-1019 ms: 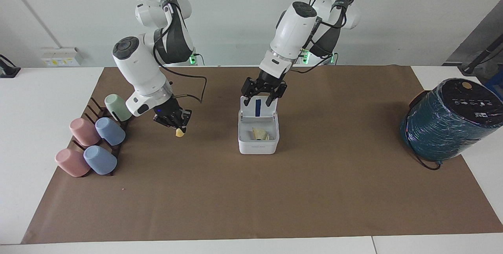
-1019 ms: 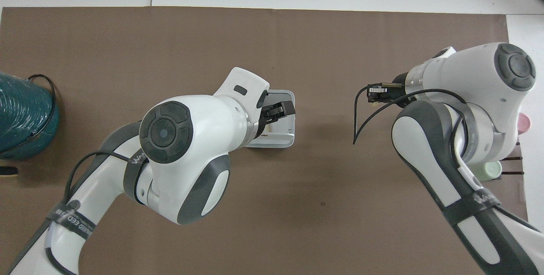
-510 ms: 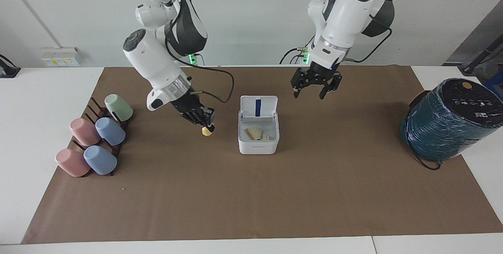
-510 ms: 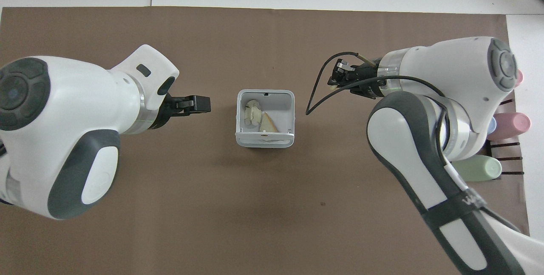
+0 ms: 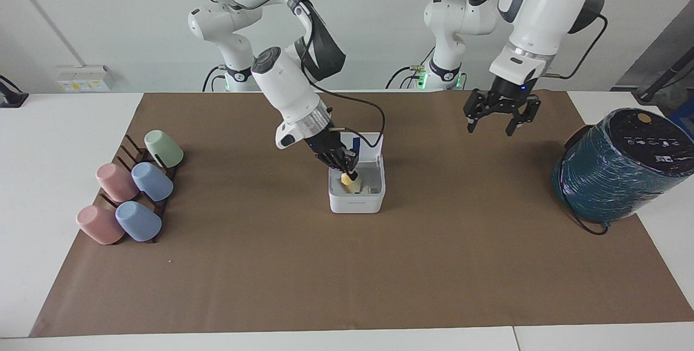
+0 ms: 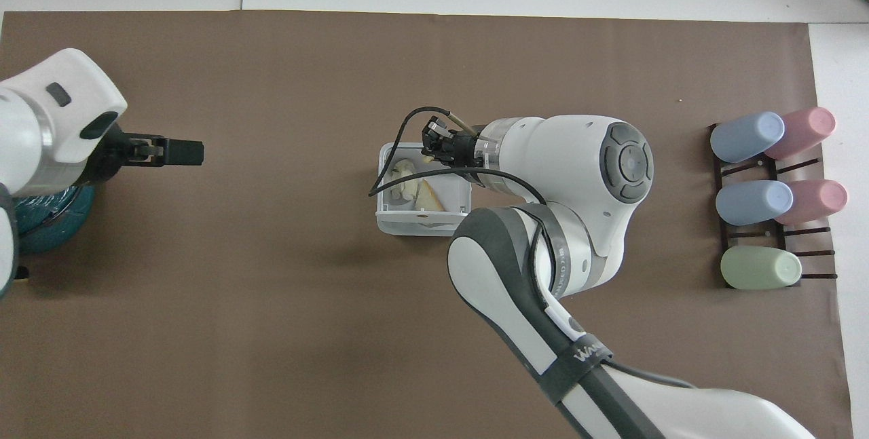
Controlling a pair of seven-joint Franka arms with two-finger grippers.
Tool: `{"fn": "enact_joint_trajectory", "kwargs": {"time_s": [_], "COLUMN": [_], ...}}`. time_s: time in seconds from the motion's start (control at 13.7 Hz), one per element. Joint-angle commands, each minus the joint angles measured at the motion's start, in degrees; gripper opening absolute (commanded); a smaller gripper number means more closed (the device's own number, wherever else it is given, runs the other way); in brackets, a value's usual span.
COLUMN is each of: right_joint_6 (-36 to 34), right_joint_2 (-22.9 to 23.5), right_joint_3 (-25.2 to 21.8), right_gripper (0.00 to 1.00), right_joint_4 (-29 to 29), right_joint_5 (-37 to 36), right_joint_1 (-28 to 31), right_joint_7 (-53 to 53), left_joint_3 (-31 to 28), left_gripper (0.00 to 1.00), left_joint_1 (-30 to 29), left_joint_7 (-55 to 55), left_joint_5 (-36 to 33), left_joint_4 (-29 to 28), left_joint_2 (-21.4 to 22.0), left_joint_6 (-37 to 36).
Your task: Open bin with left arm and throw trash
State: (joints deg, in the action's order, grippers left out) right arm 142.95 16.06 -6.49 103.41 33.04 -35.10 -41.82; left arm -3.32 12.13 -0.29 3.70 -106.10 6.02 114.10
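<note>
While lidded open, bin label unreadable.

Small white square plastic bin: lid open, upright, blue strip showing; mid brown paper table cover.
Crumpled white tissue wad, tan triangular bread-like piece: inside bin, side by side.
Pale yellow chunk: over bin opening, pinched in right gripper.
Left arm's black gripper: raised over cover, fingers spread, well apart from bin.

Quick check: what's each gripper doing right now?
Left gripper: open, empty, over the mat toward the left arm's end.
Right gripper: shut on the yellow chunk, over the open bin.
</note>
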Motion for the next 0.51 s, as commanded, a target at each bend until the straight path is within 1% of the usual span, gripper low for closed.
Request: {"fn": "enact_joint_trajectory", "kwargs": {"time_s": [0.0, 0.07, 0.15, 0.22, 0.29, 0.36, 0.44], "right_joint_6": [0.32, -0.29, -0.73, -0.83, -0.83, -0.74, -0.65], "right_joint_2": [1.08, 1.08, 0.73, 0.56, 0.55, 0.64, 0.64], "right_joint_3": [-0.10, -0.10, -0.10, -0.10, -0.10, -0.10, -0.19], "right_gripper": [0.12, 0.22, 0.25, 0.27, 0.37, 0.65, 0.96], "right_joint_4": [-0.66, -0.31, 0.47, 1.00, 1.01, 0.92, 0.83], "right_joint_5": [1.68, 1.68, 1.68, 1.76, 1.76, 1.68, 1.68], "right_joint_1": [0.04, -0.92, -1.28, -1.37, -1.63, -1.64, -1.72], "right_joint_7": [-0.37, -0.46, -0.46, -0.46, -0.46, -0.46, -0.46], "left_joint_3": [0.69, 0.69, 0.60, 0.51, 0.51, 0.51, 0.60], "left_gripper": [1.00, 1.00, 1.00, 1.00, 1.00, 1.00, 1.00], "left_joint_1": [-2.81, -3.17, -3.34, -3.35, -4.04, -5.62, -6.07], "left_joint_7": [2.57, 3.79, 4.59, 4.68, 4.77, 4.86, 5.12], "left_joint_5": [-2.46, -3.77, -4.05, -3.96, -3.96, -3.70, -3.52], "left_joint_4": [7.81, 11.41, 14.05, 15.99, 17.14, 17.33, 17.33], "left_joint_2": [-2.58, -4.07, -5.22, -5.41, -5.49, -5.32, -4.62], "left_joint_6": [-5.79, -8.69, -10.98, -13.09, -15.55, -17.83, -19.86]}}
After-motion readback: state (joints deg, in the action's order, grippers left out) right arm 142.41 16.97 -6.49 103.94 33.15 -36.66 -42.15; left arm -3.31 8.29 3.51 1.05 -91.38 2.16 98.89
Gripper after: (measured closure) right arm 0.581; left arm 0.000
